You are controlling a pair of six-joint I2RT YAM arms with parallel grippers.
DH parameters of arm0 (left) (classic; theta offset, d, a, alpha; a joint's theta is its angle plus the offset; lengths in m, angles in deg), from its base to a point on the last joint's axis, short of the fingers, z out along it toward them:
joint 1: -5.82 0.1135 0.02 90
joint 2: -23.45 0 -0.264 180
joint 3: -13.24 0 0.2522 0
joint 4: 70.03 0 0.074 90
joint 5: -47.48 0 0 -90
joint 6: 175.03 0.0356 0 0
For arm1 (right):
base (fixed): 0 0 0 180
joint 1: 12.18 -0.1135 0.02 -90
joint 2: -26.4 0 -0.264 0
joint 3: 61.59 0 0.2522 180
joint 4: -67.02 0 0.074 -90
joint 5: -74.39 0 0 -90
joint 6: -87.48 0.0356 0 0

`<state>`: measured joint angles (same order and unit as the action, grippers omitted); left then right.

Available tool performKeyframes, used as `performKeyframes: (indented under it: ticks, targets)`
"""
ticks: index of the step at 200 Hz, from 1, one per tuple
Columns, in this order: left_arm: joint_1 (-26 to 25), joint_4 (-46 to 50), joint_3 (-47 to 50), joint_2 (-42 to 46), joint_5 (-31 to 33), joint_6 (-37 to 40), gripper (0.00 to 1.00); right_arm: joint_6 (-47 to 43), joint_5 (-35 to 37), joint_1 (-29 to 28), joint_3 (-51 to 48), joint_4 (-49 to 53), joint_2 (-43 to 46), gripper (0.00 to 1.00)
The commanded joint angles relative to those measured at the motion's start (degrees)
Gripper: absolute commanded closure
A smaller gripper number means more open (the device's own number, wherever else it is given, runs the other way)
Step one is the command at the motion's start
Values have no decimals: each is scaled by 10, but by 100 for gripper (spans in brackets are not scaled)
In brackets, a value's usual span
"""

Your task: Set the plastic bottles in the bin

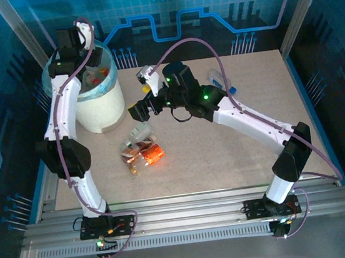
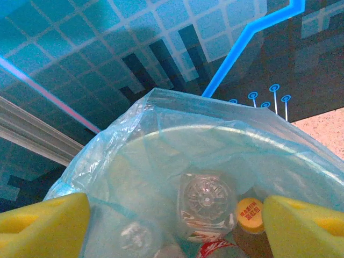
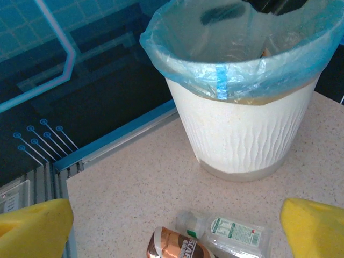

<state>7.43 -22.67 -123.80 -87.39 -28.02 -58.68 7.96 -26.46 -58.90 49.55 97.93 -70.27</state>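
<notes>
The right gripper point(image 3: 174, 228), jaws wide and empty, hovers over a clear plastic bottle with a white-and-green label point(image 3: 234, 234), lying on the speckled bench point(image 3: 123, 188) toward 5 o'clock, long axis 9-to-3. The white blue-bagged bin point(image 3: 242, 134) stands at 1 o'clock. The left gripper point(image 2: 173, 226), also open, hangs over it, farther off.

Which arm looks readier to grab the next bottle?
The right arm: its open jaws hang near the clear plastic bottles on the speckled table; the left arm's jaws are over the round white bag-lined bin.
</notes>
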Motion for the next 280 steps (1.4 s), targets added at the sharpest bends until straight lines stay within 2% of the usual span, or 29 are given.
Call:
performKeyframes:
  ticks: [1, 46, 84, 109, 132, 154, 203, 235, 280]
  targets:
    - [3, -9, -11, 22, -10, -30, 15, -5, 5, -3, 9, 13, -4, 0]
    - [4, -5, -5, 41, -15, -71, 20, -6, 3, -1, -5, 13, 5, 0]
    - [5, -5, -7, 74, -58, -124, 21, -16, 18, 15, -3, 39, 19, 0]
    - [2, -3, 1, 114, -101, -175, 22, -12, 44, 52, 7, 84, 22, 0]
    - [-17, -20, 49, 171, -124, -203, 24, -39, 44, 106, 11, 129, 17, 0]
    - [-66, -43, 118, 229, -115, -198, 24, -76, 64, 164, -3, 147, 11, 0]
    - [-233, -104, 282, 314, -99, -214, 24, -124, 105, 299, -22, 140, -45, 0]
    - [-332, -149, 347, 301, -126, -257, 23, -154, 104, 360, 14, 144, -129, 0]
    - [-425, -191, 373, 219, -163, -319, 23, -176, 118, 409, 100, 178, -257, 0]
